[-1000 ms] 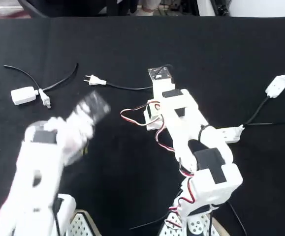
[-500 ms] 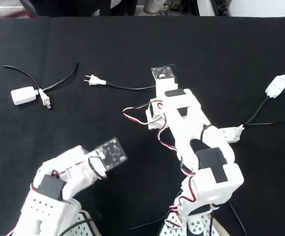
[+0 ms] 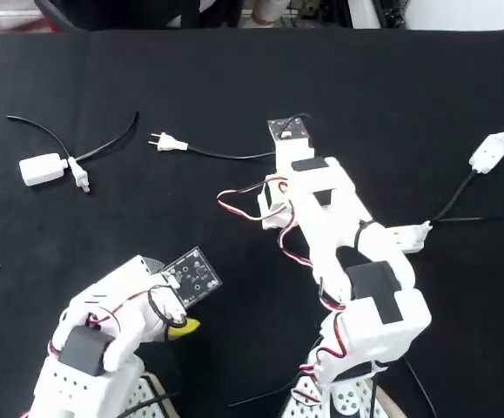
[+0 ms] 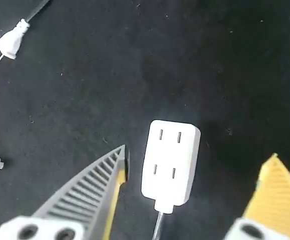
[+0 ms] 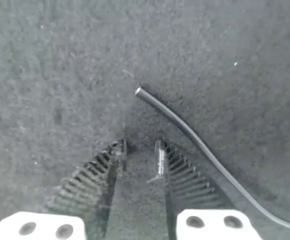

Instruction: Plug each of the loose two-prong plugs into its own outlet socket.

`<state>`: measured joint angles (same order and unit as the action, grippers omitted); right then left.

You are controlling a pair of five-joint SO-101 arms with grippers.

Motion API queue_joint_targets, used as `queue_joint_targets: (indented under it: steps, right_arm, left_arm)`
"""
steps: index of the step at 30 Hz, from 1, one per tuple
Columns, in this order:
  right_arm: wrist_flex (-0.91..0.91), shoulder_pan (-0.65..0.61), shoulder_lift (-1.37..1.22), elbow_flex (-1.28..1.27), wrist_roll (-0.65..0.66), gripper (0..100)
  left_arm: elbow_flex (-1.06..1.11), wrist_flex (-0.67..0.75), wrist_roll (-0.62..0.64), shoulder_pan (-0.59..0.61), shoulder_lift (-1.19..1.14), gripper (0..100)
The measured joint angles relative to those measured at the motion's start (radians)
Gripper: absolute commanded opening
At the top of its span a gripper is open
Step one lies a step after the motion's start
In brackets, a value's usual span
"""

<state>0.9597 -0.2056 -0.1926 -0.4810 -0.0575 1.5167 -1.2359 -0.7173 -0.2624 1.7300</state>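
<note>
Three white pieces lie at the far left of the black cloth: an outlet socket [image 3: 42, 169], a two-prong plug [image 3: 79, 174] right beside it, and a second plug [image 3: 168, 142] on a black cable. At the right lie two more outlet sockets. My left arm [image 3: 117, 313] is folded low at the front left. Its gripper [image 4: 199, 152] is open wide, and an outlet socket [image 4: 171, 160] shows on the cloth between its fingers, untouched. My right gripper [image 5: 138, 155] is open by a narrow gap just short of a black cable end [image 5: 138, 91], holding nothing.
The right arm [image 3: 321, 209] stretches up the middle of the table with red and white wires looping off it. Black cables [image 3: 460, 196] trail across the cloth at the right, and a loose black cable [image 3: 112, 139] curves at the far left. The table's far edge [image 3: 252, 30] runs along the back.
The left arm has pulled back toward the front and a little toward the middle. The right arm has hardly moved.
</note>
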Motion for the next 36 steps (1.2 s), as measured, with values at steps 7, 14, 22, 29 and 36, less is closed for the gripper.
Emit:
queue_joint_targets:
  steps: [7,14,22,29,36]
  right_arm:
    - [0.035,-0.002,-0.009,0.044,-0.044,12.9]
    - [0.301,-0.057,-0.084,0.408,-0.163,29.9]
    - [0.522,-0.143,-0.5,0.97,0.252,30.2]
    - [0.715,-0.135,-0.956,1.625,0.629,30.2]
    - [0.769,-0.184,-1.169,2.067,0.72,30.1]
  left_arm:
    - [-0.133,-0.003,0.089,0.229,0.003,41]
    - [-0.055,0.161,0.276,0.597,0.008,41]
    - [0.069,0.19,0.301,0.703,0.002,41]
    - [0.1,0.178,0.222,0.667,0.0,41]
    - [0.1,0.178,0.218,0.658,0.0,41]
